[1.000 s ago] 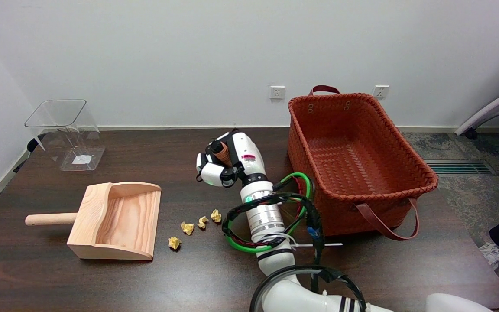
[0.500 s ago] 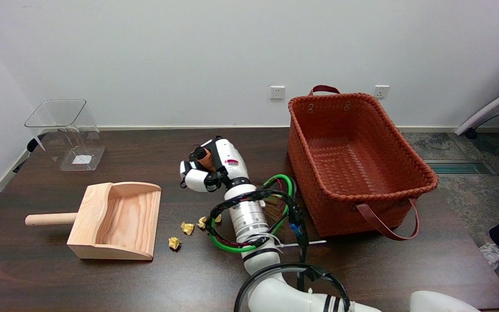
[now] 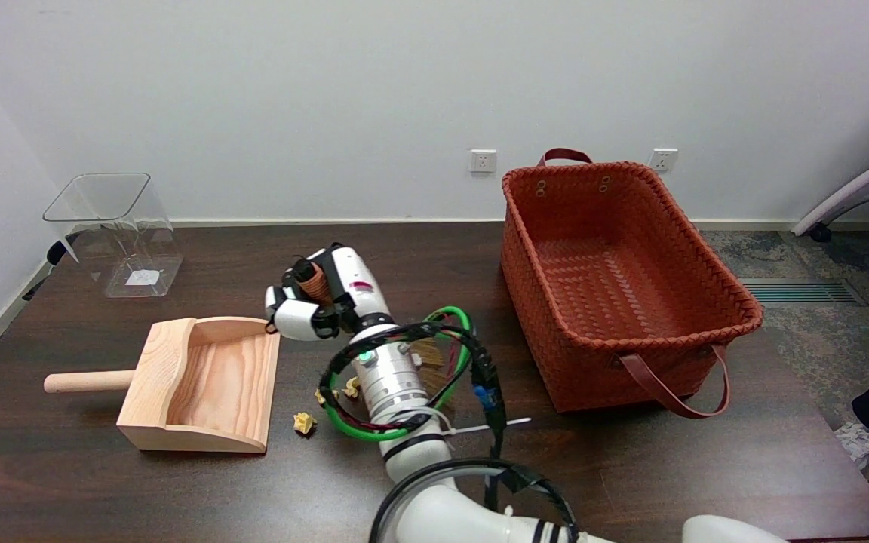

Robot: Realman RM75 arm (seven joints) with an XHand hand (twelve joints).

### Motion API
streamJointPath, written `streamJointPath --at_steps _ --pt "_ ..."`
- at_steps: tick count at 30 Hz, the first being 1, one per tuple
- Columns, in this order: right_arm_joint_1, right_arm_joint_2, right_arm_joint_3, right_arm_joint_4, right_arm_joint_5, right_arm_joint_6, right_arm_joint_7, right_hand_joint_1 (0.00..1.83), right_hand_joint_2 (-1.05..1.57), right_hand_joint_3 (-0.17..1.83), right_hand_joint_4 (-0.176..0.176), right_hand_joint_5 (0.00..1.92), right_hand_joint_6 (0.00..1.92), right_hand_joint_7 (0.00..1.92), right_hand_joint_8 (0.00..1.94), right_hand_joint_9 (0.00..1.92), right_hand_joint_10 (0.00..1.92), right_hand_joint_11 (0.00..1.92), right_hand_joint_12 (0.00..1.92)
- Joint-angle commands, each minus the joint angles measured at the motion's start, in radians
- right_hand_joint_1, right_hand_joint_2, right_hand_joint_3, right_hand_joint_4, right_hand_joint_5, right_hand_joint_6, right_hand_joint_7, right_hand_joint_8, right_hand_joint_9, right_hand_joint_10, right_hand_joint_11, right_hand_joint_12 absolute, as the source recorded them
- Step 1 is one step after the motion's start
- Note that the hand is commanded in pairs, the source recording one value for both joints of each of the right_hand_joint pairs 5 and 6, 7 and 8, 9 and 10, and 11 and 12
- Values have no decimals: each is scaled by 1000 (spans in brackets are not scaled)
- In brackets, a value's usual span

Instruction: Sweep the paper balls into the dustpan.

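Note:
A wooden dustpan (image 3: 178,422) lies on the dark table at the left, its open mouth facing right and its round handle pointing left. My right hand (image 3: 321,302) hovers just above the dustpan's far right corner and grips the brown handle of a small brush (image 3: 314,282). The brush's bristles (image 3: 428,353) show behind the arm's green cables. One yellow paper ball (image 3: 302,422) lies clear, right of the dustpan's mouth. Two more paper balls (image 3: 351,387) peek out beside the forearm, partly hidden by the cables.
A clear plastic bin (image 3: 114,234) stands at the back left. A large orange woven basket (image 3: 736,320) with leather handles fills the table's right side. The table's left edge runs close to the wall. A chair part shows at the far right.
My right arm has swung left with the brush, from the table's middle to the dustpan's far right corner. The forearm now covers part of the paper ball row. The balls and dustpan have not moved.

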Motion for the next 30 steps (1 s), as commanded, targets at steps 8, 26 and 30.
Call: streamJointPath --at_steps 8,26,30 --pt "90 -268 46 298 -92 79 118 1217 1287 842 0 1920 1920 1920 1920 1920 1920 1920 1920" --pt "262 -347 18 552 -69 102 310 1195 1280 978 0 1920 1920 1920 1920 1920 1920 1920 1920" --pt "270 -347 11 551 -69 89 365 1192 1275 994 0 1920 1920 1920 1920 1920 1920 1920 1920"
